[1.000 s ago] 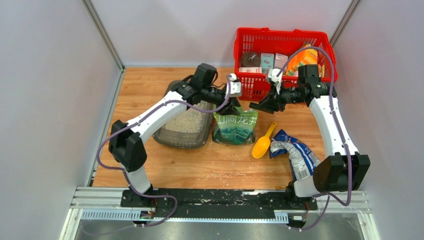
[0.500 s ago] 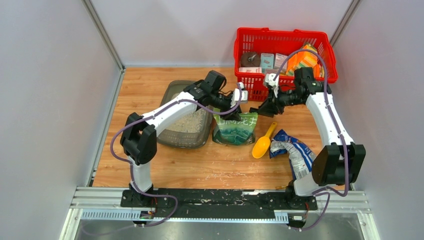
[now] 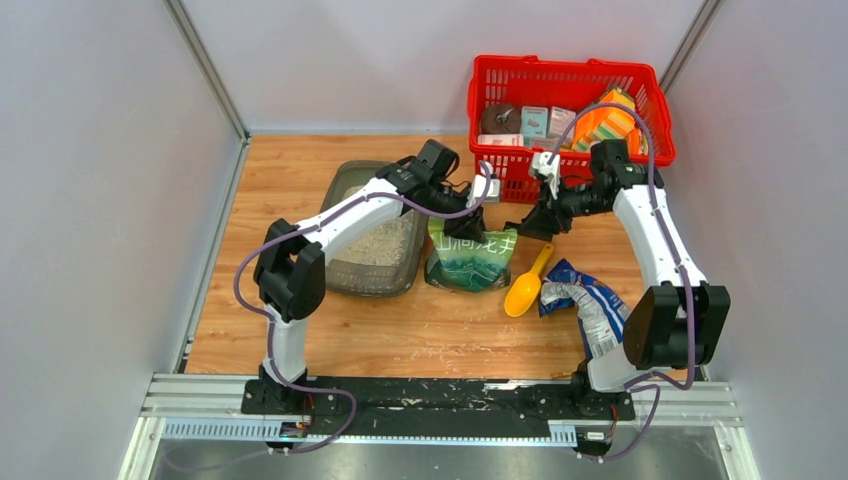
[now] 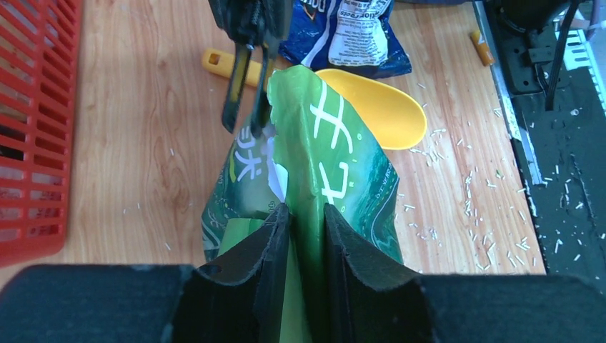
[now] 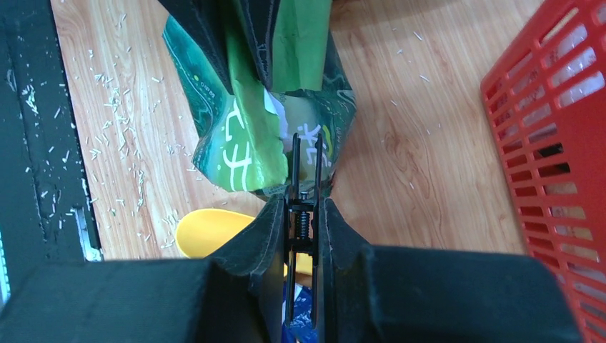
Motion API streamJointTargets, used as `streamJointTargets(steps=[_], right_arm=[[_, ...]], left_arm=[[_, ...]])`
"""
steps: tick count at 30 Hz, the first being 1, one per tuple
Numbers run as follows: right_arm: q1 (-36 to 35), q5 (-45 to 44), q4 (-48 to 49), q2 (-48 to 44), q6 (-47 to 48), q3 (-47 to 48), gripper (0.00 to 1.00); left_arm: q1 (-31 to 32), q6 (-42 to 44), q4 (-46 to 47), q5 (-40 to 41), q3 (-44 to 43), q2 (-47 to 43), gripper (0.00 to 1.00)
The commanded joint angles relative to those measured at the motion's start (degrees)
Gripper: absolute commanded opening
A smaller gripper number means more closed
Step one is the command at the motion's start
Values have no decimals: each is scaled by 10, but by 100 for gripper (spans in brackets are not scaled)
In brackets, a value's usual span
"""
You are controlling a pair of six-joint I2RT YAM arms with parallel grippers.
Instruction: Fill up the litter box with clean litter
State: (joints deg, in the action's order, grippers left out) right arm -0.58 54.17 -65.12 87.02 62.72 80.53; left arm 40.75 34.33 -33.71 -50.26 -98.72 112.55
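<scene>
Two grips: our left pincer [image 4: 300, 214] pinches the floppy green bag [image 4: 329, 164] by its top edge; right pincer [image 5: 301, 204] clamps a thin tool [image 4: 236, 89].

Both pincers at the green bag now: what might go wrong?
1. The left pincer clamps only a thin fold atop the green bag; a pull may slip or tear it.
2. The thin black tool in the right pincer has its prongs at the bag's mouth and might snag it.
3. The bag stands beside the litter box, not over it; tipping would spill onto the table.
</scene>
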Motion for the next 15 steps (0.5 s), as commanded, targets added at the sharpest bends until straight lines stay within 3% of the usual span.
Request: streamJointTargets(steps=[1,9,15], right_arm=[[25,5,-6,-10,-44,37,0],[23,21,-5,-75,-65,31,0],[8,4,-51,-130,67,-4,0]], left_arm=[[2,13,-28,-48,-24,7,32],[6,88,-65,-38,-12,-3,31],[8,53,-76,-34,-31,13,23]])
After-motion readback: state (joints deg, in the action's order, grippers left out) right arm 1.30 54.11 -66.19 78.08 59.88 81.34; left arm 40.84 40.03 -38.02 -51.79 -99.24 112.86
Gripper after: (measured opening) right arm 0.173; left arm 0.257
